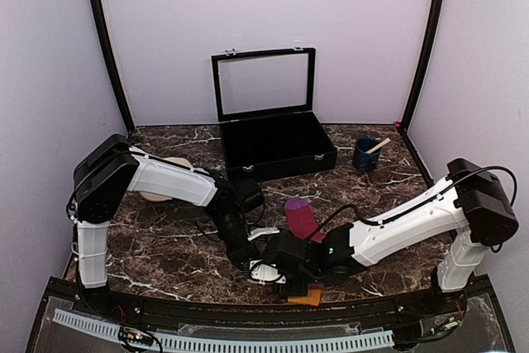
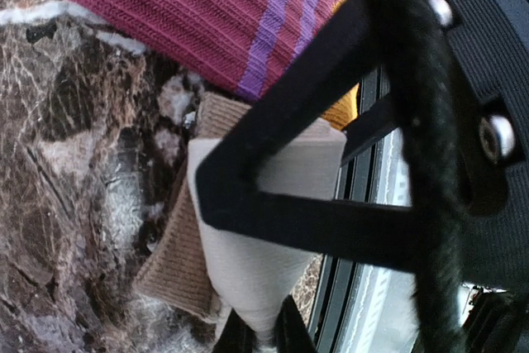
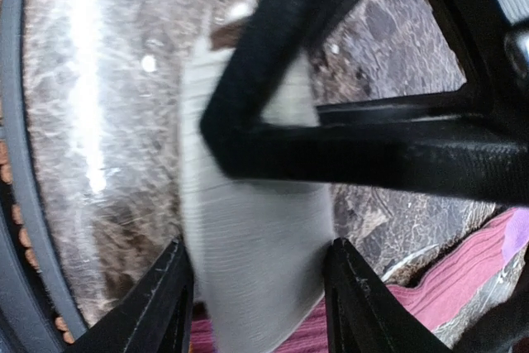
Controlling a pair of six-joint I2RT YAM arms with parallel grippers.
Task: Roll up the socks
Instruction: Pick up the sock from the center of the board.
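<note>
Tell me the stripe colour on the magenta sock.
Purple stripes on the magenta sock, near its orange cuff; clearest in the left wrist view.

You see the open case (image 1: 279, 148) at the back middle of the worktop (image 1: 165, 245), with the cup (image 1: 365, 155) to its right and the disc (image 1: 169, 178) to its left, partly under the left arm. The 2 socks (image 1: 302, 221) lie at the near middle edge, one across the other. Both pincers meet there: the left pincer (image 1: 263, 269) from the left, the right pincer (image 1: 291, 264) from the right.
</note>
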